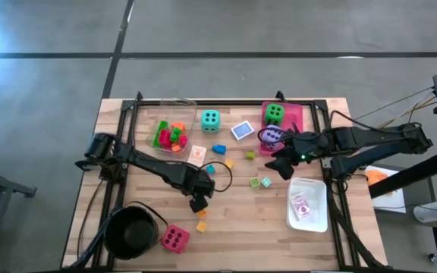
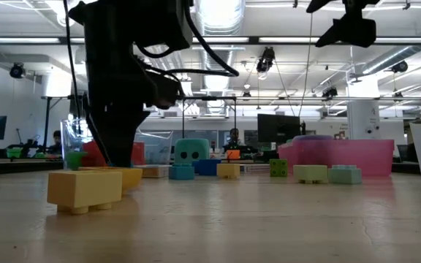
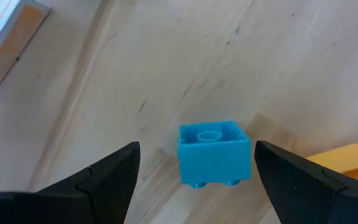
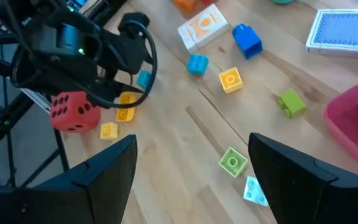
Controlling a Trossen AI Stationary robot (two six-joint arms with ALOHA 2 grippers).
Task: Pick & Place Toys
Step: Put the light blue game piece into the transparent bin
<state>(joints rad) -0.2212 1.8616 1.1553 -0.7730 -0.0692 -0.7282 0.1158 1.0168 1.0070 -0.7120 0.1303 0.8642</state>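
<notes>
A small blue block [image 3: 214, 152] stands on the wooden table between the fingers of my left gripper [image 3: 196, 147], which points straight down, open, without touching it. The right wrist view shows the same blue block [image 4: 143, 78] under that gripper. My left gripper [image 1: 199, 203] hangs over the table's near middle. My right gripper [image 1: 278, 165] hovers open and slanted beside the pink tray [image 1: 296, 114], with nothing between its fingers. A green die [image 1: 275, 114] and a purple die [image 1: 271, 136] sit in that tray. A teal die [image 1: 210, 119] and a pink-red die [image 1: 174, 238] rest on the table.
Yellow blocks [image 4: 125, 114] lie right beside the blue one. More small blocks [image 4: 230, 80] and two cards [image 1: 241, 130] are scattered mid-table. A clear tray [image 1: 169, 134] of blocks stands far left, a black pot [image 1: 131, 231] near left, a white tray [image 1: 308, 205] near right.
</notes>
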